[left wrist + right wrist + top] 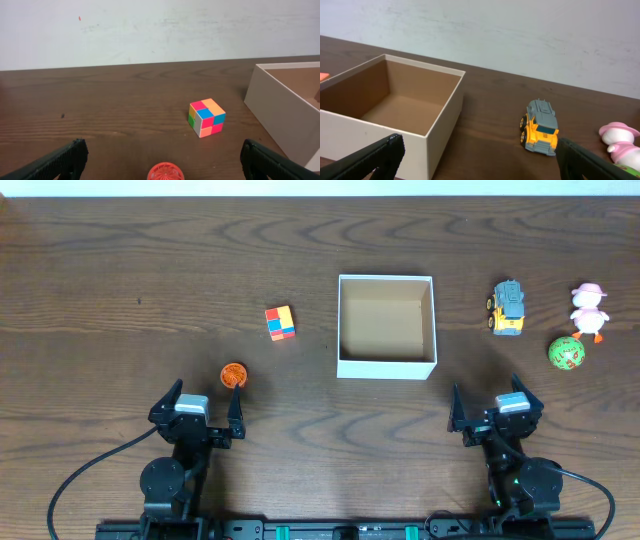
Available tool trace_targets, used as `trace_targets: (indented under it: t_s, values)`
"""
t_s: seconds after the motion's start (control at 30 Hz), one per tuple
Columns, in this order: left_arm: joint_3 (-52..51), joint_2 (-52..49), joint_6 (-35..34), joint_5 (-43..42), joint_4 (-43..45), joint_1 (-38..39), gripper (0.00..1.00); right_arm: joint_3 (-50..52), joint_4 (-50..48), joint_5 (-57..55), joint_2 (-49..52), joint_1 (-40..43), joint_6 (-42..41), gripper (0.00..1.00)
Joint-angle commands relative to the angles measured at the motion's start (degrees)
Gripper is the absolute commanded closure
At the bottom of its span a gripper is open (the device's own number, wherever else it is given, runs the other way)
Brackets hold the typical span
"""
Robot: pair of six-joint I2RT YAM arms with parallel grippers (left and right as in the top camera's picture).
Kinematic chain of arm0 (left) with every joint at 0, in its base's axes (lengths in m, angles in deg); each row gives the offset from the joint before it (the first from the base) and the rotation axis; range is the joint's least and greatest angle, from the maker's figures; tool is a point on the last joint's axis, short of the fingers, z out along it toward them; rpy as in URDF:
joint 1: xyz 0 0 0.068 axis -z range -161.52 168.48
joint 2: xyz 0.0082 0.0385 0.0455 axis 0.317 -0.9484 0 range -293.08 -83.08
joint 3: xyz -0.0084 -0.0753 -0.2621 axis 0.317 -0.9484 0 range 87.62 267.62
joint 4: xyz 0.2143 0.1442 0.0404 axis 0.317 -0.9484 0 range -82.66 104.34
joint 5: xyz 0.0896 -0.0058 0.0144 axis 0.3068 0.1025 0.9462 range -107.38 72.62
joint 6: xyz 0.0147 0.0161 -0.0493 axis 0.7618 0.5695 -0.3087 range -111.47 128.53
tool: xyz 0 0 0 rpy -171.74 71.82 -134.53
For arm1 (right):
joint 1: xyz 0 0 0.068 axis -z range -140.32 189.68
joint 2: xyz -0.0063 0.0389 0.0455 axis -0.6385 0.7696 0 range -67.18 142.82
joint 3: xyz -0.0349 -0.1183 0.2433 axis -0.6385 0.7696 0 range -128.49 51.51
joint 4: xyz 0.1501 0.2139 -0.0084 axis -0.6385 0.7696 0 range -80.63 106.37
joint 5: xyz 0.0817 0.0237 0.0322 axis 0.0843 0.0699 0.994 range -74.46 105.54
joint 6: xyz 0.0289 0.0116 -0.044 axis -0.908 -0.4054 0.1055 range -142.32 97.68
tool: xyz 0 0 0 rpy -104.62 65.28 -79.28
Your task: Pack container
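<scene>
Packing looks unstarted: box sits empty mid-frame, left claw and right claw spread wide; next likely means reaching the cube.

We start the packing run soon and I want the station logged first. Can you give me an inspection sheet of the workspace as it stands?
Surface: dark wooden table, no spills seen.
Job's things: container, upright, open-top, empty, mid-table.
Clutter: loose toys only. Multicoloured cube and orange ball lie left of the box; toy truck, pink-hatted duck and green ball lie right of it.
Grippers: left claw open, holding nothing; right claw open, holding nothing.
Cables: left black cable and right black cable loop by the arm bases, away from the toys.
Surroundings: plain white wall.
</scene>
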Motion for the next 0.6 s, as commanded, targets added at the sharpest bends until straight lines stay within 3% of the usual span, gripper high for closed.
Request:
trace_targets:
  t_s: [0.0, 0.17, 0.3, 0.47, 0.57]
  values:
    - [-1.77, 0.35, 0.57, -0.61, -0.74, -0.28, 0.02, 0.17, -0.35, 0.22, -0.57, 0.85, 0.68, 0.01]
    - [-1.77, 0.35, 0.57, -0.63, -0.74, -0.28, 0.02, 0.17, -0.13, 2.97, -0.57, 0.83, -1.42, 0.01]
    - [-1.77, 0.35, 0.57, -0.63, -0.74, -0.28, 0.02, 0.17, -0.74, 3.96, -0.57, 0.83, -8.35, 0.01]
    - [-1.75, 0.35, 0.57, -0.63, -0.74, -0.28, 0.02, 0.04, -12.72, 13.79, -0.57, 0.83, -9.35, 0.01]
    - [-1.77, 0.35, 0.57, -0.61, -0.74, -0.28, 0.02, -1.81, -15.08, 13.66, -0.57, 0.85, -8.11, 0.01]
